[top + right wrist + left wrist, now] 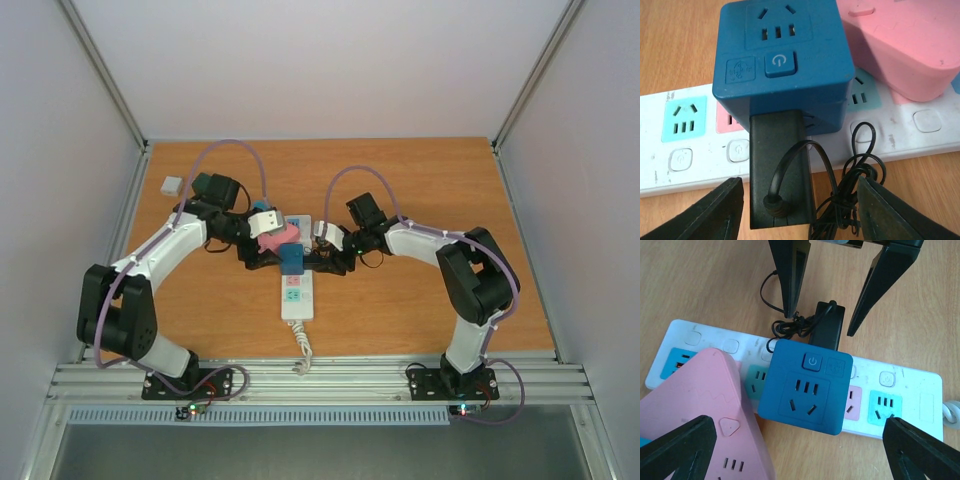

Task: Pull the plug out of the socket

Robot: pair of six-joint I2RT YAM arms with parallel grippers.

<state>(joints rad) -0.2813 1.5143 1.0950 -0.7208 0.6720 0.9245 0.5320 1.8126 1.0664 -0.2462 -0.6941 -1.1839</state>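
Observation:
The socket (297, 295), a long white strip with pastel outlets (912, 390) (695, 160), lies on the table between the arms. A blue cube adapter (807, 385) (782, 55) and a pink one (700, 410) (900, 45) sit on it. The black plug (777, 170) (829, 327) is stuck into the blue cube's side, and its thin black cord (860, 165) is bunched beside it. My right gripper (800, 192) (820, 324) is open, one finger on each side of the plug and cord. On the opposite side of the blue cube, my left gripper (799, 442) is wide open and holds nothing.
The strip's coiled white cord (300, 350) runs toward the near table edge. A small white block (171, 185) lies at the far left of the wooden table (450, 200). Grey walls enclose the table on three sides.

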